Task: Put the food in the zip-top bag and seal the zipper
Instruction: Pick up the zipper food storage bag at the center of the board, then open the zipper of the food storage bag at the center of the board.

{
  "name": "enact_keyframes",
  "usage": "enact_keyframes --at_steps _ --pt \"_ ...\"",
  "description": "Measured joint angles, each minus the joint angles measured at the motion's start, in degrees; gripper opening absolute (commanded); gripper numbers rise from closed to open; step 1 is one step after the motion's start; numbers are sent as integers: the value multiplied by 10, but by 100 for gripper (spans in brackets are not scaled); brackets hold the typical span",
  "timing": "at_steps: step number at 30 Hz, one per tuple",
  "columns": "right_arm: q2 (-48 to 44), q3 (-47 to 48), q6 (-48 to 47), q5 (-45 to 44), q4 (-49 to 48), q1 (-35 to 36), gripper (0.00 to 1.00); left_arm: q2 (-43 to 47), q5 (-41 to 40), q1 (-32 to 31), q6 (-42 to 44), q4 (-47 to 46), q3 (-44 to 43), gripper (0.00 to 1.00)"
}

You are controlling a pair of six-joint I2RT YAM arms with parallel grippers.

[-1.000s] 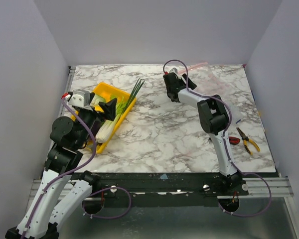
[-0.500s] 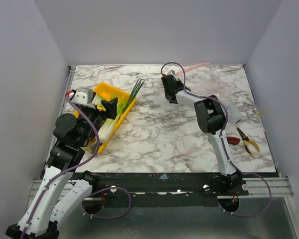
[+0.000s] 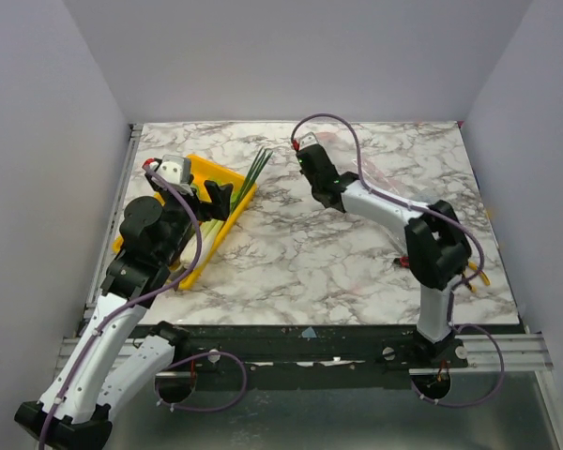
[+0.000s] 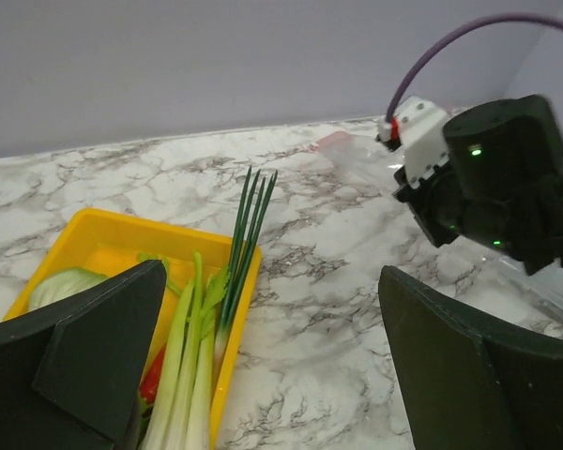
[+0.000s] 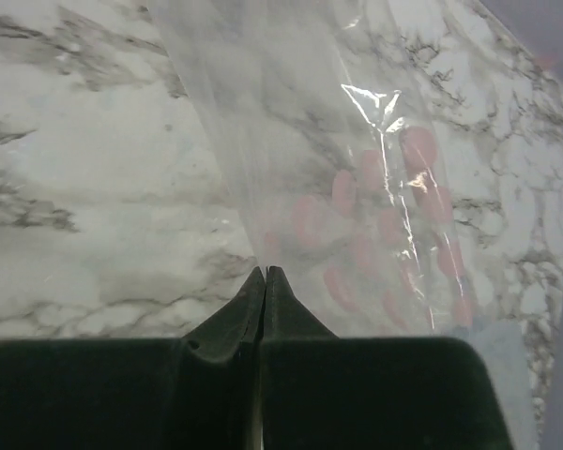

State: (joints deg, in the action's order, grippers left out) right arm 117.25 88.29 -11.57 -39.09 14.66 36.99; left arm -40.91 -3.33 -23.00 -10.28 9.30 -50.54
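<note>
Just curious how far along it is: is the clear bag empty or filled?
Empty, where visible: the right wrist view shows only marble tabletop and pink print through the clear bag; green stalks lie in the yellow tray.

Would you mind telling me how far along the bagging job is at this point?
Nothing is bagged yet: the food in view lies in the yellow tray. In hand: the right gripper is shut on the clear zip-top bag, with no food showing inside, while the left gripper hangs open over the tray. Left: load every piece, then seal the bag.
</note>
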Motion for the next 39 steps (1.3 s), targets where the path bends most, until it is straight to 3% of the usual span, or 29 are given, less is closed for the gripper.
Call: enact_keyframes --at_steps 10,15,21,30,35,39 --pt "-291 -285 139 323 -73 -6 1 -30 35 0 -27 2 -1 98" --pt "-395 -392 189 426 -115 -6 1 -53 57 0 -44 3 -4 99" --pt "-473 -429 217 442 -162 -6 1 -83 87 0 -113 32 -22 98" --pt "-546 -496 238 442 -183 -6 1 -63 92 16 -358 171 -29 88" --pt "-572 -506 245 442 -185 -6 1 -43 122 25 -501 183 14 81" --pt "-603 -518 255 440 -190 -6 1 -96 157 28 -599 170 37 77"
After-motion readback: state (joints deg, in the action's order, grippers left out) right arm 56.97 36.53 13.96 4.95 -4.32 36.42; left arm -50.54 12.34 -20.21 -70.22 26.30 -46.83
